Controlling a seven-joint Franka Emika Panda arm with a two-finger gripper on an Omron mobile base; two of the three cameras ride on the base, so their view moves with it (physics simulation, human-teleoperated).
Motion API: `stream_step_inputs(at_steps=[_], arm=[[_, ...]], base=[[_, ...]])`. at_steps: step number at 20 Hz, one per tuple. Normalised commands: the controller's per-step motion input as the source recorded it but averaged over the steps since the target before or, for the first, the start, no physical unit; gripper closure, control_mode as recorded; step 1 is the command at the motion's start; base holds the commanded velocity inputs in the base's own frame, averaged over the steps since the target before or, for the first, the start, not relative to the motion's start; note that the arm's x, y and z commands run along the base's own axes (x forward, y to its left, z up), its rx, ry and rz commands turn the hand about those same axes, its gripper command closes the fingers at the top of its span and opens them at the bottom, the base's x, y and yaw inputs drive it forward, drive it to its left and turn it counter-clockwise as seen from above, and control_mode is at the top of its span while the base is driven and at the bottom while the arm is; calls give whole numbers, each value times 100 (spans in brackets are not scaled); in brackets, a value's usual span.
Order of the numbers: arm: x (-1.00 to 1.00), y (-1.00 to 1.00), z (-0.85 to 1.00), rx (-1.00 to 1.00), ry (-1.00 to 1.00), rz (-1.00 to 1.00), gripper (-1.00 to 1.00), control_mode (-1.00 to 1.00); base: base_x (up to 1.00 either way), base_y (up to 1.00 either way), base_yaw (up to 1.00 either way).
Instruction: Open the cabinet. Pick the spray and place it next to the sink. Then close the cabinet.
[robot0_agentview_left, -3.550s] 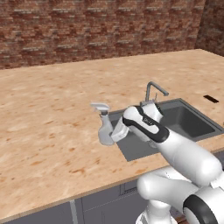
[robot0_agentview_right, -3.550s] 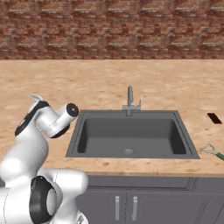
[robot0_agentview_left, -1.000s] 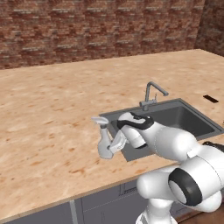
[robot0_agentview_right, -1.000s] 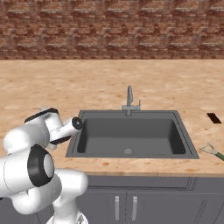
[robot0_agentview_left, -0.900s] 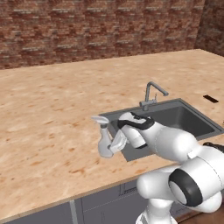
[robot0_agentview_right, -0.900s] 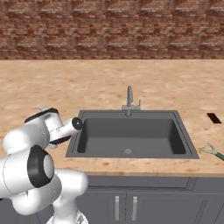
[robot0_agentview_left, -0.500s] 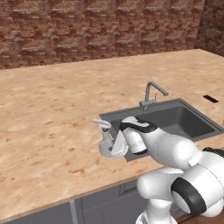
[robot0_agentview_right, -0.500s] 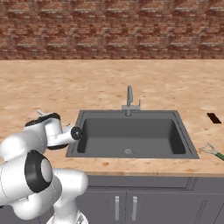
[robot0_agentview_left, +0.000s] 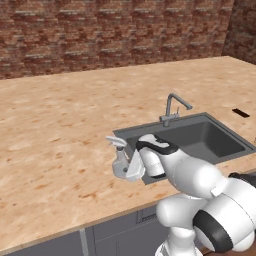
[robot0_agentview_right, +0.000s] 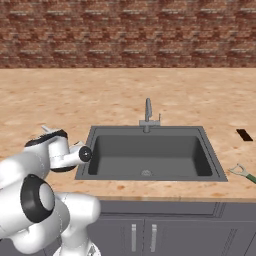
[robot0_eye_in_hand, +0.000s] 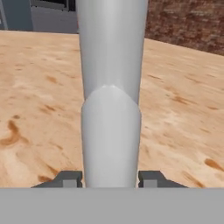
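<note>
Spray (robot0_agentview_left: 120, 162) is now lower than it was a few seconds ago: in the earlier left base pictures it hangs tilted above the tabletop (robot0_agentview_left: 60, 130), and now it stands almost upright with its rounded base at the wood or very near it, just beside the left rim of the sink (robot0_agentview_left: 200, 137). The gripper (robot0_agentview_left: 131, 166) has come down with it, and the arm is folded lower and closer to that same corner of the sink. In the hand view the jaws are nearly closed around the pale body of the spray (robot0_eye_in_hand: 111, 96), one dark fingertip (robot0_eye_in_hand: 68, 178) on each side of it, so the bottle is still held and not yet released. I cannot tell from these pictures if the base already touches the tabletop. In the right base view the nozzle (robot0_agentview_right: 46, 129) shows behind the wrist, also left of the sink (robot0_agentview_right: 150, 150). My judgement is that the placing step is almost finished; what remains is to open the jaws, to pull the hand away without knocking the bottle, and then to close the cabinet.
</note>
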Motion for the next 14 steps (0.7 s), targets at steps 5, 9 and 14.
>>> stream_step_inputs(at_steps=[5, 9, 14], arm=[[0, 0, 0, 0, 0, 0, -100, -100], [0, 0, 0, 0, 0, 0, -100, -100], [0, 0, 0, 0, 0, 0, -100, -100]], base=[[0, 0, 0], [0, 0, 0], [0, 0, 0]])
